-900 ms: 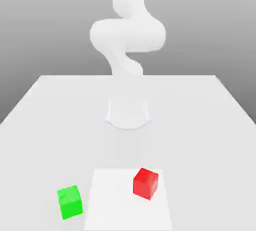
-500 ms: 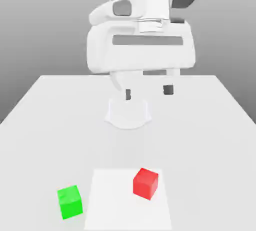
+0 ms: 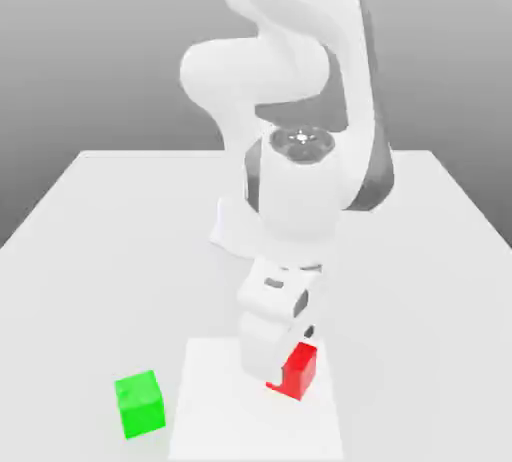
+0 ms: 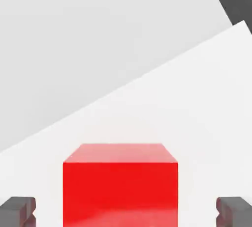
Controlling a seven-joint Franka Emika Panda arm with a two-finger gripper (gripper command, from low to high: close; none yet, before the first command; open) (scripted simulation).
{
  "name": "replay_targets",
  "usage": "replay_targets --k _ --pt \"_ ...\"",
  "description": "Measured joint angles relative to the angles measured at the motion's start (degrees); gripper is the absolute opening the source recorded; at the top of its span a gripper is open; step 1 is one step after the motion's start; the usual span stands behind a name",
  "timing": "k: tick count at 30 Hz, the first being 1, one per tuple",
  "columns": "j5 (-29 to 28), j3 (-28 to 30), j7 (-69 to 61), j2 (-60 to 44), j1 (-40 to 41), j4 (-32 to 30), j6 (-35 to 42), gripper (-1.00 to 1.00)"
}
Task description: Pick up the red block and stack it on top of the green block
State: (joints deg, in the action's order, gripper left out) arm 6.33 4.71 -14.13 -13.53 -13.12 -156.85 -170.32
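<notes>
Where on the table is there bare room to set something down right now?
The table is bare behind the green block toward the exterior view's left edge, and along the right side beyond the white square patch. It is crowded on that patch, where the end effector straddles the red block.

place: simulated tabletop | cues: plain white table (image 3: 90,230), flat grey backdrop, no furnishings

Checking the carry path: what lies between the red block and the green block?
Nothing: between red block and green block, the exterior view shows bare white mat and table.
</notes>
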Motion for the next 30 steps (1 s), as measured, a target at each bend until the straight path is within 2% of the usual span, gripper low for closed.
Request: replay_targets --k 6,12,21,26,27,30 --pt "-0.2 -0.4 0.2 -0.4 0.4 0.0 -0.2 -1.0" --pt "-5.2 1.6 3.8 10.6 -0.2 -1.6 9.0 -1.0" --pt "-4.6 10.1 25.0 10.5 15.2 8.9 19.5 -1.0" --pt "0.1 8.5 24.6 2.5 17.3 10.9 13.7 -1.0" --pt "1.3 7.7 23.8 0.6 17.9 11.0 12.0 1.0" --pt "1.3 7.7 23.8 0.6 17.9 11.0 12.0 1.0"
